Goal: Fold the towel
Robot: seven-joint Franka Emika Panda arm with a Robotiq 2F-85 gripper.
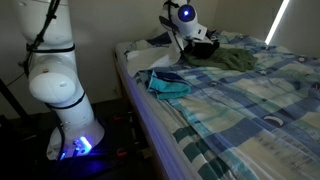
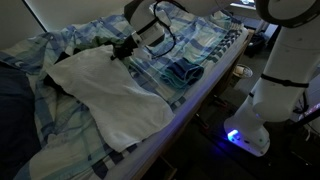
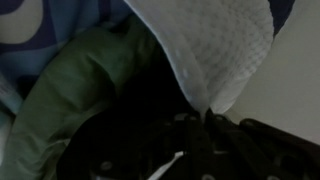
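The white towel [image 2: 110, 95] lies spread and rumpled on the blue plaid bed [image 2: 60, 150]. My gripper [image 2: 127, 47] is at the towel's far corner. In the wrist view the fingers [image 3: 205, 116] are shut on a pinched corner of the waffle-textured towel [image 3: 220, 40], which hangs away from them. In an exterior view my gripper [image 1: 200, 45] hangs low over the bed near the olive-green garment [image 1: 237, 60]. The towel is clearly visible in that view.
A folded teal cloth [image 1: 168, 85] [image 2: 182, 73] lies near the bed's edge. The olive-green garment also shows in the wrist view [image 3: 70, 90], beside the fingers. The robot base [image 1: 62, 95] [image 2: 272, 95] stands beside the bed. A dark blue cloth [image 2: 14, 100] lies at the bed's side.
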